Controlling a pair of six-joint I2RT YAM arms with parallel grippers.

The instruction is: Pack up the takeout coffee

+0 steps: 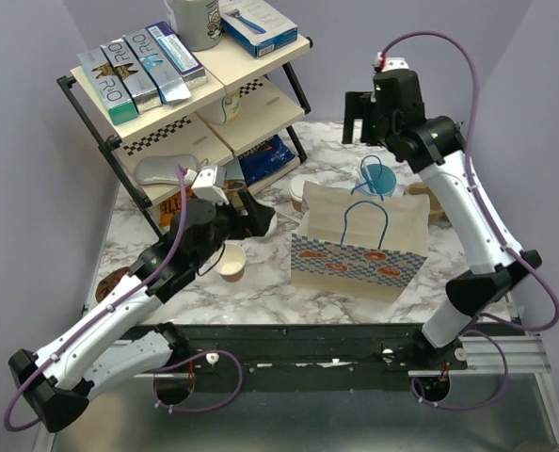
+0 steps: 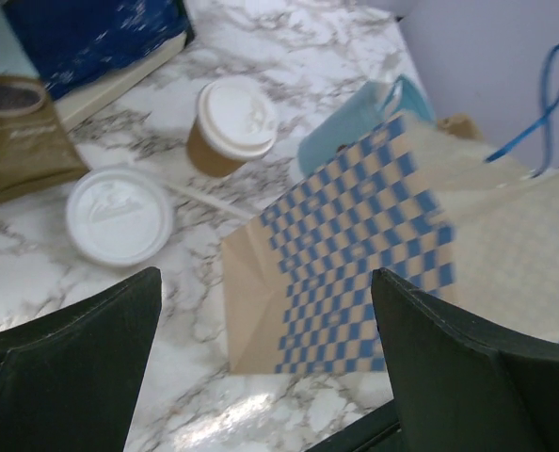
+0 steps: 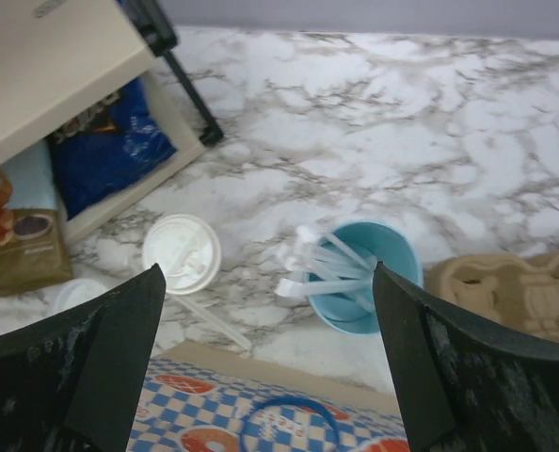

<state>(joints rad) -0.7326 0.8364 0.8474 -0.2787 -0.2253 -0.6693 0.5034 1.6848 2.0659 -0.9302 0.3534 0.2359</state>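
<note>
The shelf [image 1: 181,104] stands at far left. My left fingers [image 2: 72,377] are spread wide with nothing between them, over the surface [image 1: 270,282] just in front of the shelf. Beside that arm stands an open cup [image 1: 232,262] with no lid. A loose lid [image 2: 119,215] lies flat near the shelf's foot. Just beyond it the coffee [image 2: 231,127] stands upright with its lid on, close to the shelf's bottom tier. It is behind the left rear corner of the bag [image 1: 359,247], which stands mid-surface. To the coffee's right, the blue cup [image 3: 364,273] holds white plastic utensils, and a carrier [image 3: 510,292] lies further right. My right fingers [image 3: 82,367] are wide too and empty, high above the coffee and blue cup.
</note>
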